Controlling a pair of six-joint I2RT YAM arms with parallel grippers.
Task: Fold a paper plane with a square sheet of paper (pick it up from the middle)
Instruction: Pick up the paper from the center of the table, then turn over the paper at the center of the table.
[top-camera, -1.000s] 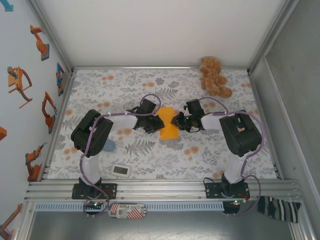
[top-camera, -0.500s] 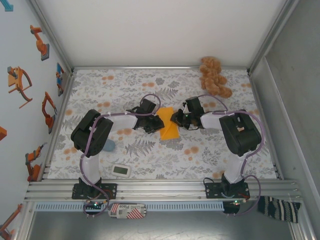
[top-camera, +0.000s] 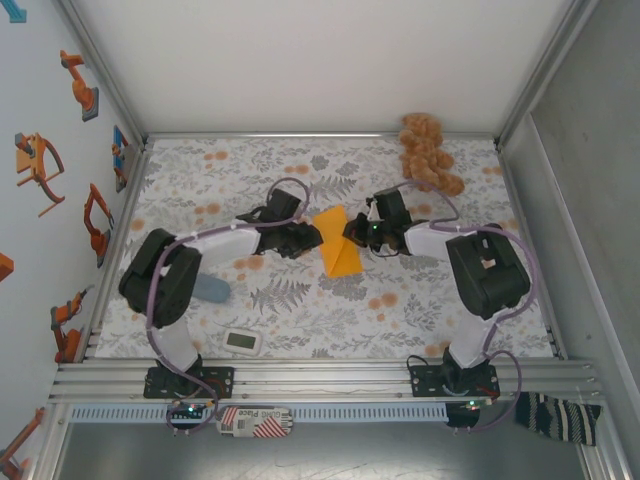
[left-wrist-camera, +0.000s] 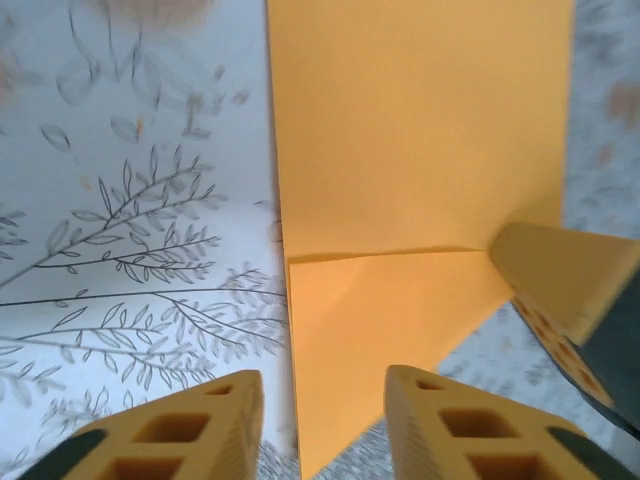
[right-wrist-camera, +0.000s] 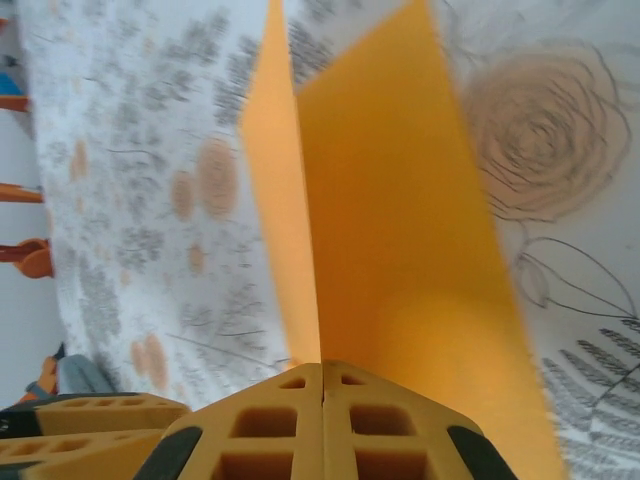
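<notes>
Status: square sheet of paper (top-camera: 338, 245) is being lifted mid-table off the flowered cloth (top-camera: 300, 315), between the two arms, creased into a narrower strip with one flap turned over. Right gripper (right-wrist-camera: 322, 378) is clamped on the sheet's right edge, fingers meeting and the orange layers fanning out from between them. Judged purpose: to anchor the fold so the layers cannot slide. Left gripper (left-wrist-camera: 322, 400) stands part-way open at the sheet's left edge, jaws apart with a sliver of paper and cloth showing in the gap, gripping nothing. Judged stage: early folding, no pointed nose formed. Risk: thin paper may skew or spring open if the anchor slips. Plush toy (top-camera: 428, 152) sits well apart at the far edge.
</notes>
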